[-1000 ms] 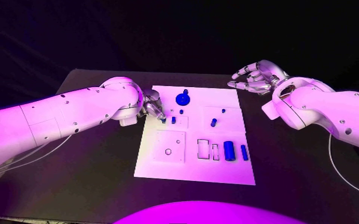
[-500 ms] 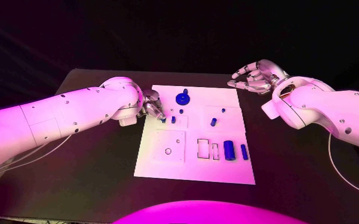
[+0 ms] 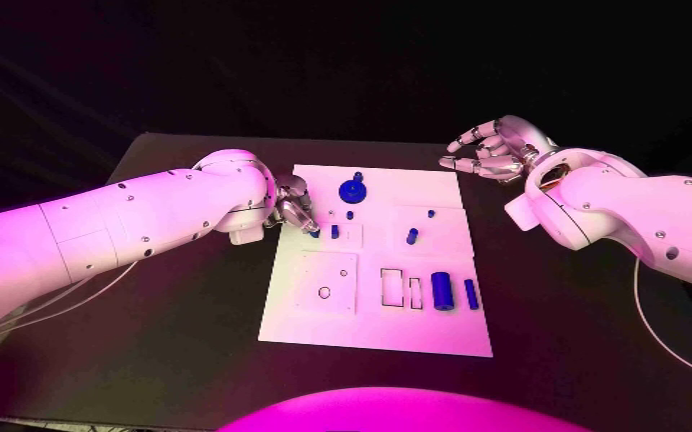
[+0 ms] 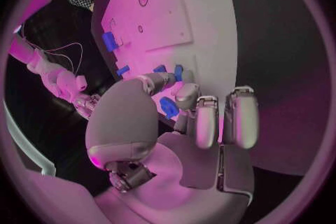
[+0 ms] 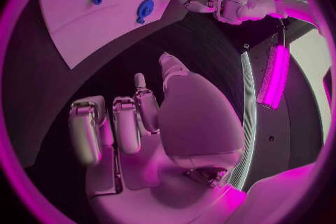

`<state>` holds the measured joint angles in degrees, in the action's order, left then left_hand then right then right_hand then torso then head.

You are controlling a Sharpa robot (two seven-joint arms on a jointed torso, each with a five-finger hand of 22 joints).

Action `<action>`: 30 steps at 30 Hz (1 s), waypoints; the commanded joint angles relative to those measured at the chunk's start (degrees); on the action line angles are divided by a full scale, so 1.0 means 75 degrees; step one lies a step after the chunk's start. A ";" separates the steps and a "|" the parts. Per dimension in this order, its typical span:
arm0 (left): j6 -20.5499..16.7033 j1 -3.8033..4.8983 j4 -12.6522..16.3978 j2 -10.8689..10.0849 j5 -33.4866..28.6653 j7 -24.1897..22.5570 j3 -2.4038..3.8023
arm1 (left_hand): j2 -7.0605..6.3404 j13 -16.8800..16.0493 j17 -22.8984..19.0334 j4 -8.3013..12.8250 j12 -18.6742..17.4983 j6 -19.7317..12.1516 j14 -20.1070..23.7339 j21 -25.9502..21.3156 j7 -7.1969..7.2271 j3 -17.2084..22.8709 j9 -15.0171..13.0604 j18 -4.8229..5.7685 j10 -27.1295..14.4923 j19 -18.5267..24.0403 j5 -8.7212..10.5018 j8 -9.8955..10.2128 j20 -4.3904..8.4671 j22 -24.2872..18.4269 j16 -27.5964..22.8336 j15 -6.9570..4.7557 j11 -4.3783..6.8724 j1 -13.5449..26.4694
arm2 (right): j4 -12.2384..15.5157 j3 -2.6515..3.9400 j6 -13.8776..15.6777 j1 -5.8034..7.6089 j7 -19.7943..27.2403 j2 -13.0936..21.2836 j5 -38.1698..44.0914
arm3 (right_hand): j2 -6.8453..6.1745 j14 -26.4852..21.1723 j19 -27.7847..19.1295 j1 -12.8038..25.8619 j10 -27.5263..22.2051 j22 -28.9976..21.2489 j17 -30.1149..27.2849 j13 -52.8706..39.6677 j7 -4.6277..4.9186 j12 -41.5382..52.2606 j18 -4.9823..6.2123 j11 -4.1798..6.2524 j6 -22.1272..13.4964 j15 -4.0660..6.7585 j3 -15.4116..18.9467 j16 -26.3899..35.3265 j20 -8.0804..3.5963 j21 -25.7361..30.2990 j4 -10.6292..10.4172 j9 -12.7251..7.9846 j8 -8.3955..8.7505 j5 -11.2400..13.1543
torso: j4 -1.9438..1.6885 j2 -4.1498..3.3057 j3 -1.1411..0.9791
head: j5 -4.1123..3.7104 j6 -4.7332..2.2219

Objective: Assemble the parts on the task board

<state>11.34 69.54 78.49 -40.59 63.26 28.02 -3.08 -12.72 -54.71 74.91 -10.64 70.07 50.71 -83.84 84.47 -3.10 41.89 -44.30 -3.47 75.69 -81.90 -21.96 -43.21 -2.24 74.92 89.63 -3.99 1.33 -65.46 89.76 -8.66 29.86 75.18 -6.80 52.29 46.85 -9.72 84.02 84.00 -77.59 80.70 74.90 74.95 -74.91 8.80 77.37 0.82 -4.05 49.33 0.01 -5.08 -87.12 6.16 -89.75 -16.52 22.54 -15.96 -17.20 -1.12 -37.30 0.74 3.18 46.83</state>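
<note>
On the left edge of the task board (image 3: 375, 322) our left hand (image 3: 294, 204) sits low, fingers curled toward a small blue peg (image 3: 316, 233); the left wrist view shows fingertips (image 4: 183, 95) close around blue pieces, but we cannot tell whether one is actually pinched. We judge the hand is there to seat or pick a peg in that small block. Moving right, the round blue knob (image 3: 353, 191) stands near the board's far edge, another small peg (image 3: 413, 236) stands mid-board, and two blue cylinders (image 3: 443, 291) lie beside open slots, likely waiting their turn. Off the board's far right corner, our right hand (image 3: 490, 150) hovers above the table, fingers loosely curled on nothing, seemingly parked clear.
</note>
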 commanded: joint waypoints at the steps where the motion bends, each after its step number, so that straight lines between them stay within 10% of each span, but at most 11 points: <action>1: 0.0166 -0.0036 -0.0011 0.0006 -0.0059 0.0087 -0.0019 | 0.0051 -0.0010 0.2012 0.1410 0.0048 0.0052 -0.0821 0.0031 0.0027 0.1360 0.0009 0.0087 0.0064 -0.0064 -0.0054 -0.0002 0.0018 0.0415 0.0050 -0.0057 0.0011 0.0013 | 0.0007 0.0000 -0.0093 -0.0004 0.0072 -0.0005 0.0063 | 0.0069 0.0562 0.0791 0.0013 -0.0039 0.2005 0.0973 -0.0572 -0.0014 -0.0018 -0.0105 0.0019 -0.0061 0.0036 -0.0001 0.0028 -0.0050 -0.0019 -0.0002 -0.0007 -0.0043 -0.0044 | 0.0001 -0.0001 0.0001 | 0.0003 -0.0001; 30: 0.0190 -0.0034 -0.0070 0.0127 -0.0350 0.0077 -0.0019 | -0.0029 -0.0485 0.2012 0.1165 0.0251 0.0340 -0.0821 0.0051 0.0172 0.0760 0.0040 0.0106 0.0410 -0.0115 -0.0516 0.0097 0.0068 0.0496 0.0050 -0.0116 0.0109 0.0473 | 0.0041 0.0001 -0.0079 -0.0003 0.0066 0.0015 0.0065 | 0.0067 0.0561 0.0790 0.0008 -0.0044 0.2003 0.0967 -0.0564 -0.0015 -0.0024 -0.0104 0.0020 -0.0071 0.0038 -0.0006 0.0032 -0.0053 -0.0016 -0.0003 -0.0012 -0.0066 -0.0045 | 0.0004 0.0000 -0.0008 | -0.0025 0.0054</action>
<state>11.47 69.55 77.79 -39.91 61.88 28.54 -3.07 -12.93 -58.32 74.91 -9.22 71.68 52.62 -83.96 84.47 -2.03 40.48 -43.94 -3.47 78.44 -82.31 -25.98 -42.77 -1.83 74.92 89.63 -4.52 2.24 -62.22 89.95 -8.66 29.86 75.18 -6.80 52.38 46.85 -9.72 84.02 84.00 -77.59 80.70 74.94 74.93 -74.91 8.59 77.37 0.82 -4.05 49.12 0.01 -5.08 -87.12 6.16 -89.75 -16.52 22.54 -16.40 -17.19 -1.09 -37.32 0.65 2.99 47.24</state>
